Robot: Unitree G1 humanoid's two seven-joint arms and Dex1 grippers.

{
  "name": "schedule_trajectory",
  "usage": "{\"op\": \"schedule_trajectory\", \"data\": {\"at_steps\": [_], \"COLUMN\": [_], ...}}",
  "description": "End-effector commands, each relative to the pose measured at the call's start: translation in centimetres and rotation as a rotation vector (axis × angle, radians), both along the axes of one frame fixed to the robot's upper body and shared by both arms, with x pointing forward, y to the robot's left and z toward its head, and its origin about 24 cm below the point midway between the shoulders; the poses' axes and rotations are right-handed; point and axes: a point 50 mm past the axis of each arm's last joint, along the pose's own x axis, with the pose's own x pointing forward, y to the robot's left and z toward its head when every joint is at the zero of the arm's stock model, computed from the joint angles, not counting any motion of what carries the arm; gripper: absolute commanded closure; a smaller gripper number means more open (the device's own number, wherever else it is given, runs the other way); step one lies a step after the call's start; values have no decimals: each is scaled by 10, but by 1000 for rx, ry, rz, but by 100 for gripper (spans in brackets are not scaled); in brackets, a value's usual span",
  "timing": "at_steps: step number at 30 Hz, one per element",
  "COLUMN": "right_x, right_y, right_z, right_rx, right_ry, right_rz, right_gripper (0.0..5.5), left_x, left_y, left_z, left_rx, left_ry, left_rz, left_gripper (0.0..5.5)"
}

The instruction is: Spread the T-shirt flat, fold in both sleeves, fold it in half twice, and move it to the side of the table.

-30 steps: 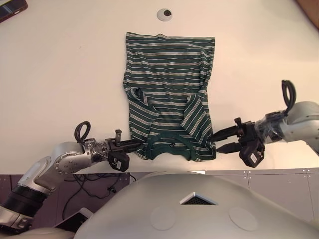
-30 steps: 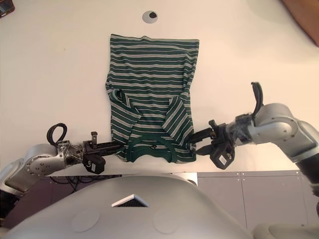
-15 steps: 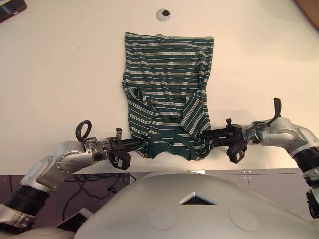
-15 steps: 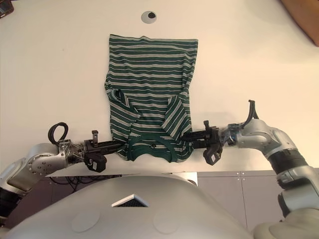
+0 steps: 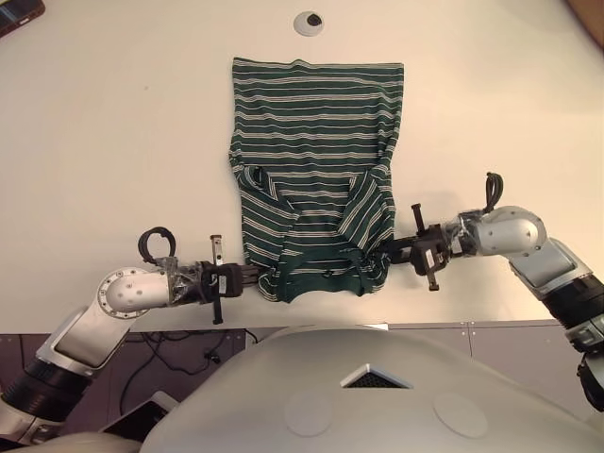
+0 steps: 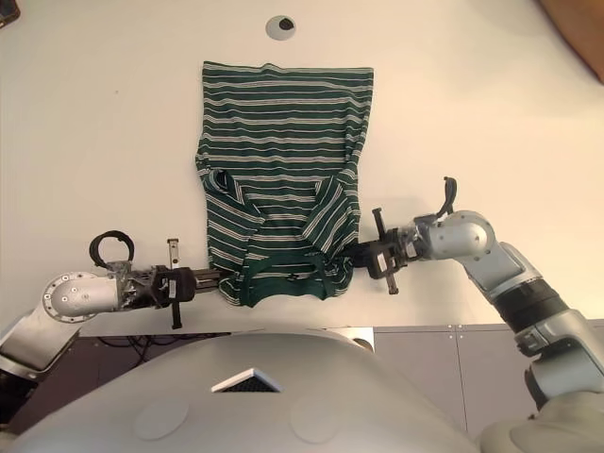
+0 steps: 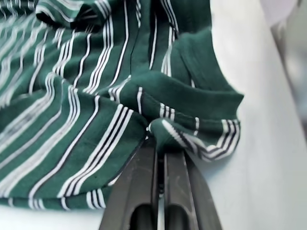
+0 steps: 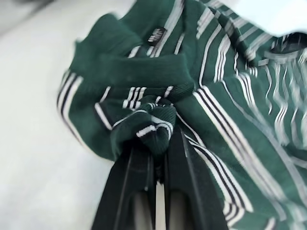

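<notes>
Left wrist view gives us the closest look: the left gripper (image 7: 160, 146) has its two dark fingers pressed together on a bunched corner of the T-shirt (image 7: 72, 96), where the dark green cloth with thin white stripes rucks up into a small fold at the fingertips. In the right wrist view we find the same on the other side. The right gripper (image 8: 158, 143) is clamped on a puckered wad of the shoulder edge, and the plain green neckband with its small label lies just beyond.

From the head camera we see both grippers low at the near edge of the white table (image 5: 113, 142), the left gripper (image 5: 267, 274) and the right gripper (image 5: 382, 255) each pinching one near corner of the garment. The T-shirt (image 5: 316, 142) lies lengthwise at the table's middle, collar end toward us. Both sleeves are folded inward over the chest, so their stripes run diagonally and stay apart above the neckline. Farther off, the body lies mostly flat with level stripes, slightly wrinkled along its right side, ending in a straight hem. Beyond the hem sits a round grey grommet (image 5: 309, 24), and a dark object (image 5: 19, 13) lies at the far left corner.
</notes>
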Motion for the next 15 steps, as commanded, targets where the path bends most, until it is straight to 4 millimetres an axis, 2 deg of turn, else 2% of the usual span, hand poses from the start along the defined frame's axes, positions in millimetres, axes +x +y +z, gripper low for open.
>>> {"op": "schedule_trajectory", "data": {"at_steps": [1,5,7,11,13,15], "right_x": [17,61,82,118,139,151], "right_y": [-51,-36,-28,-12,-4,2], "right_z": [41,55,60,67,67,64], "right_rx": [-47,138,177,234,271,286], "right_ry": [621,671,651,624,625,635], "right_rz": [-236,-411,-469,-576,-667,-723], "right_gripper": [548,548,548,548,548,548], "left_x": [36,78,98,134,154,172], "left_y": [24,37,44,54,52,48], "left_z": [46,74,81,83,81,76], "left_rx": [-247,-482,-560,-636,-660,-653], "left_ry": [277,229,212,201,194,188], "left_rz": [284,472,556,726,787,837], "left_gripper": [550,550,550,550,550,550]}}
